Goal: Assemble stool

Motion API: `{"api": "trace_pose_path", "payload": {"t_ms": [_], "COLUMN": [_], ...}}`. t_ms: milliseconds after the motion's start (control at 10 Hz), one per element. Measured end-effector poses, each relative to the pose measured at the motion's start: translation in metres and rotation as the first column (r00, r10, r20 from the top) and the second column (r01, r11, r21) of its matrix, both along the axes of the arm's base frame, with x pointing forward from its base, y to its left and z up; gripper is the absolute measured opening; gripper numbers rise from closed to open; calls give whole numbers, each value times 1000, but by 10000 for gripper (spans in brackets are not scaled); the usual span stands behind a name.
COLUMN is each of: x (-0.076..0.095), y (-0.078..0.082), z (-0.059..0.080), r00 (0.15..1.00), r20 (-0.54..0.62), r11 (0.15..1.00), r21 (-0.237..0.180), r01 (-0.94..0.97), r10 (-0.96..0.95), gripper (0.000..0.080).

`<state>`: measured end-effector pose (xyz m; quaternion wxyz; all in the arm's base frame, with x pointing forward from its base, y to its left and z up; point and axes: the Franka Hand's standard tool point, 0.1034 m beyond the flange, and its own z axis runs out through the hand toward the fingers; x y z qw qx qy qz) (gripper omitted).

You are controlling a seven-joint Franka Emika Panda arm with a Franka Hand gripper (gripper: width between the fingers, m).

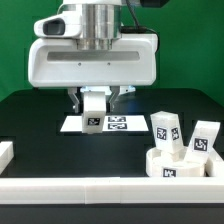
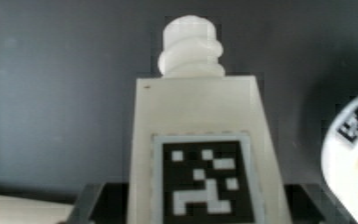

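Observation:
My gripper [image 1: 93,103] is shut on a white stool leg [image 1: 93,110] and holds it above the black table, in front of the marker board [image 1: 118,124]. In the wrist view the leg [image 2: 197,120] fills the middle, its tag facing the camera and its threaded tip pointing away, and the dark fingers [image 2: 108,197] press it from both sides. The round white seat [image 1: 178,163] lies at the exterior view's right, near the front rail. Two more legs [image 1: 164,131] [image 1: 203,139] stand upright on or just behind the seat. An edge of the seat shows in the wrist view [image 2: 350,150].
A long white border rail [image 1: 100,193] runs along the table's front, with a short raised end [image 1: 5,153] at the exterior view's left. A green wall stands behind the arm.

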<state>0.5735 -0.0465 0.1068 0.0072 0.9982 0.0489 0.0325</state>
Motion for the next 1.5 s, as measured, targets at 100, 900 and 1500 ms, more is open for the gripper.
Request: {"api": "trace_pose_path", "payload": {"t_ms": [100, 900, 1500], "x": [14, 27, 44], "y": [8, 17, 56], "z": [7, 15, 14], "r00": [997, 896, 874], "r20": [83, 443, 485], "r11": [1000, 997, 999], "r21": [-3, -73, -34], "r01": [-1, -3, -20], "r10": [1, 36, 34], "gripper": [337, 337, 337]}}
